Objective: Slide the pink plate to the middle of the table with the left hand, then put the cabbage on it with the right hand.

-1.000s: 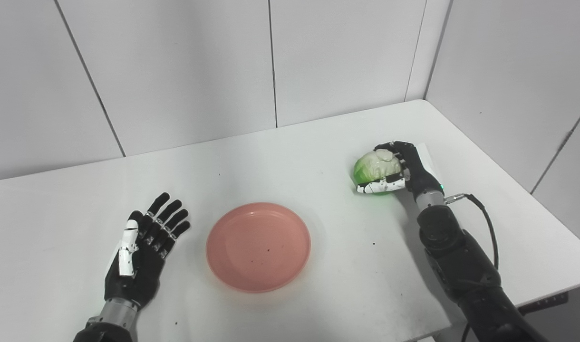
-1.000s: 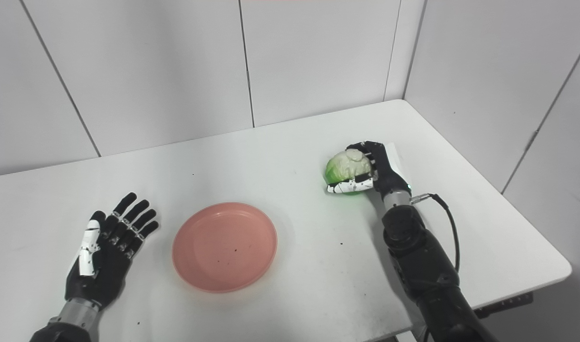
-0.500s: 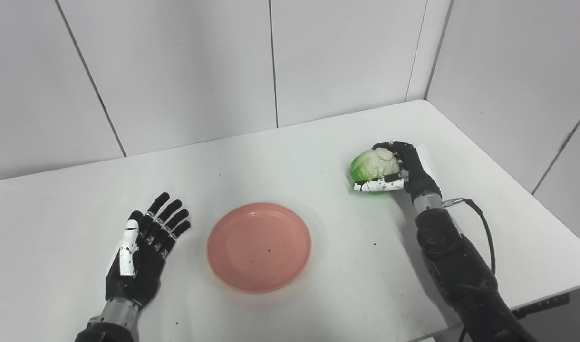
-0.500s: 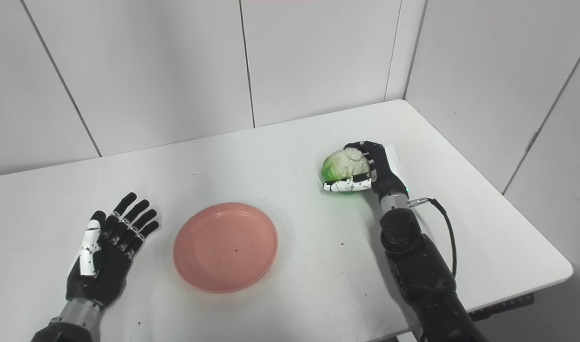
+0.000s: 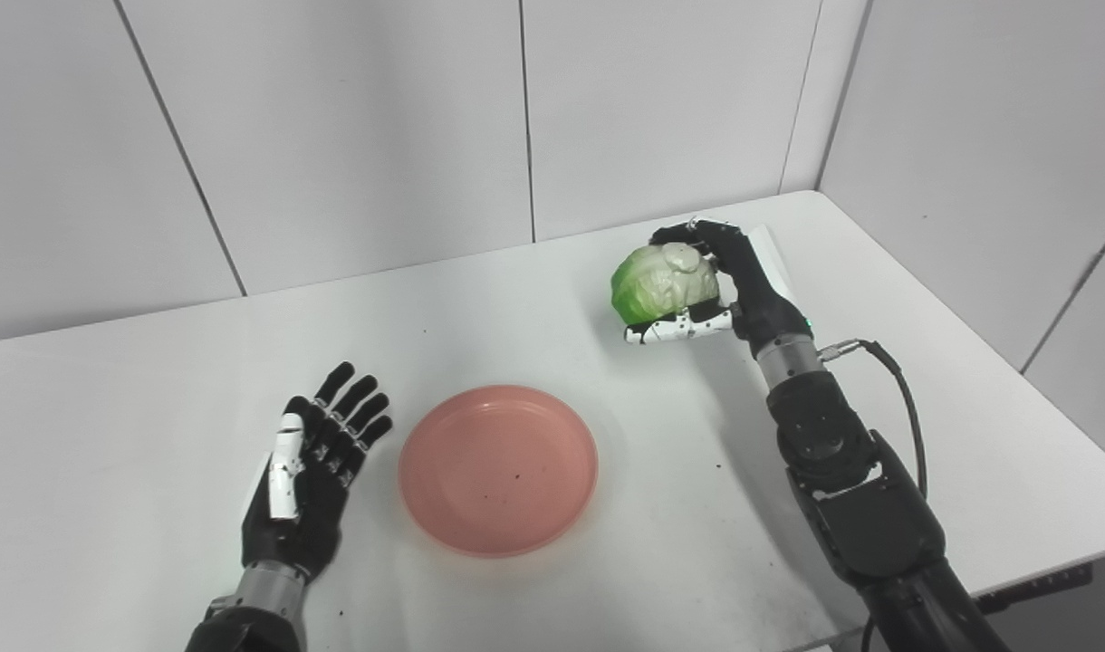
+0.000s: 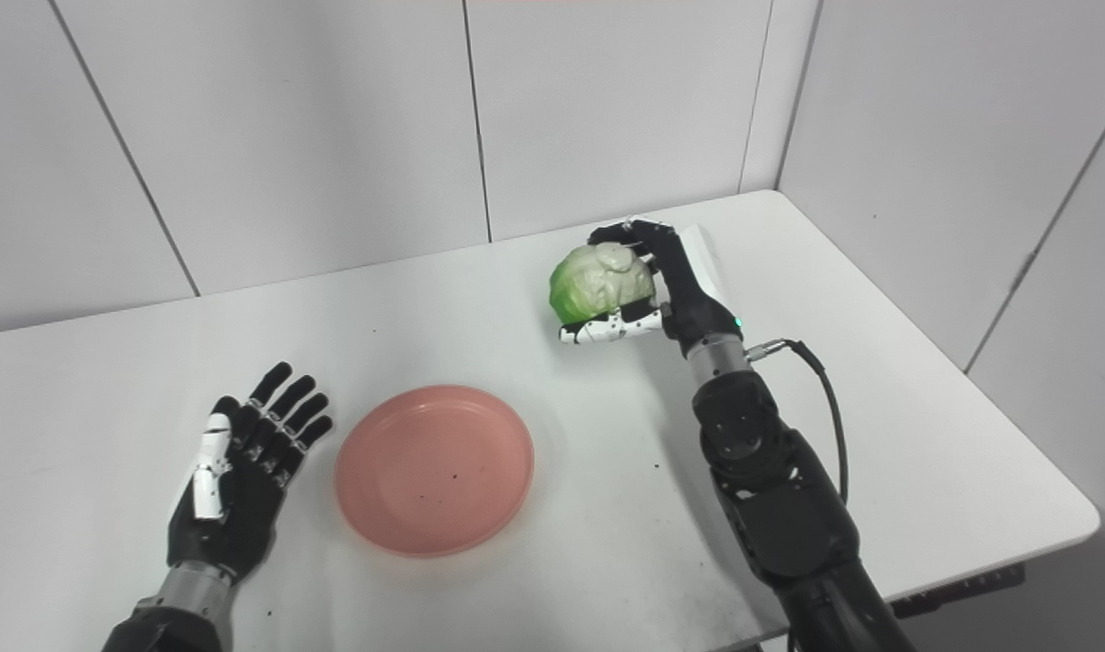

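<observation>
The pink plate (image 5: 498, 468) lies flat near the middle of the white table (image 5: 118, 380), toward the front. My left hand (image 5: 310, 480) rests palm up and open just left of the plate, not touching it. My right hand (image 5: 743, 285) is shut on the green cabbage (image 5: 663, 282), with fingers over its top and thumb under it. The cabbage hangs lifted above the table, to the right of and behind the plate. In the right eye view the cabbage (image 6: 602, 281) sits in that same grip.
White wall panels (image 5: 353, 136) close off the back and right side. The table's right edge (image 5: 1014, 362) runs near my right forearm, and a black cable (image 5: 892, 371) loops off the wrist. Small dark specks dot the tabletop.
My right hand has lifted the cabbage off the table and carried it up and left toward the plate. The left hand has shifted slightly toward the plate. The plate has stayed put.
</observation>
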Motion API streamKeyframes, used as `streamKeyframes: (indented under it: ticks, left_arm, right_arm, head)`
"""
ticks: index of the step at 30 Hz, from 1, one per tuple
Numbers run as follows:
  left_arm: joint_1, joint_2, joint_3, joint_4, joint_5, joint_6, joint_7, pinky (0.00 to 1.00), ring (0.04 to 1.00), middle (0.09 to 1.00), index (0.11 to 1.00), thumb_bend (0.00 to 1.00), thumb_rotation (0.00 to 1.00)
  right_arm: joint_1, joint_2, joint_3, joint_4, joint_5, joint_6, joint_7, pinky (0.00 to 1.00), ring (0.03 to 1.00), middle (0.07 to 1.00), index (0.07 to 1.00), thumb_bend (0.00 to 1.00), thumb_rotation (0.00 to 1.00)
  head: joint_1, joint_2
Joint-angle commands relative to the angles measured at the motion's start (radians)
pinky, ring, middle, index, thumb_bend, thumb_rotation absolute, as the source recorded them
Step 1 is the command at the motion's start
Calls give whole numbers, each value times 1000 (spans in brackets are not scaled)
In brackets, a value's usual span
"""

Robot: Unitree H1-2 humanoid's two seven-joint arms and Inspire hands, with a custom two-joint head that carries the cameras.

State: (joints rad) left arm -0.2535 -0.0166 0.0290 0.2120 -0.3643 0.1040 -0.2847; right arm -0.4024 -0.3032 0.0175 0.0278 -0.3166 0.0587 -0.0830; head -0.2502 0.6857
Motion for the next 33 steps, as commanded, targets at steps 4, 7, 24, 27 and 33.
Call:
streamKeyframes:
  ticks: [4,7,24,27,33]
  left_arm:
    - [17,-20,-13,11,32,41,46,875,868,876,870,374,1000]
    - [14,-32,-16,12,41,43,63,875,868,877,868,369,1000]
    - [0,-78,-41,18,111,27,114,881,869,875,869,390,1000]
    - [1,-84,-40,13,120,31,126,875,862,867,861,393,1000]
    - [0,-88,-47,2,127,37,133,875,863,867,863,386,1000]
  right_arm:
    - [-36,20,24,-84,-17,22,43,388,448,468,503,530,0]
    - [-37,36,40,-102,-19,27,64,369,435,463,507,529,0]
    - [16,118,153,-99,-48,-9,123,388,438,471,500,529,0]
    - [29,127,170,-80,-56,-32,121,379,429,466,504,529,0]
    - [49,135,191,-51,-54,-52,131,391,433,470,499,530,0]
  head:
    - [34,5]
    - [53,10]
    - [160,34]
    - [162,36]
    - [171,48]
